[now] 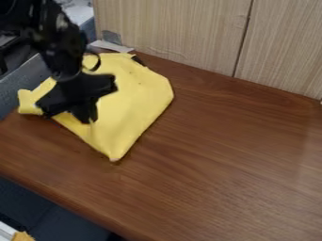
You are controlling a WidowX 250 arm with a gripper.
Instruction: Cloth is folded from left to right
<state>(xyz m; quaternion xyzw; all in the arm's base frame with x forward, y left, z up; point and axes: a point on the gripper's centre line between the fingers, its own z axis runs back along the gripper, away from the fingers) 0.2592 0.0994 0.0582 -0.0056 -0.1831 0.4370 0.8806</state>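
From where I'm standing, 1 yellow cloth (137,98) is lying beneath the black gripper (87,117), mostly spreading out to the right of it, with a small flap poking out left. I'm not managing to tell how open it is or whether it's gripping anything.

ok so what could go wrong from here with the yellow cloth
The yellow cloth might drag or bunch instead of folding, since the black robot gripper is low at its lower-left side. Its left corner, close to the left edge of the brown wooden table, could slip over.
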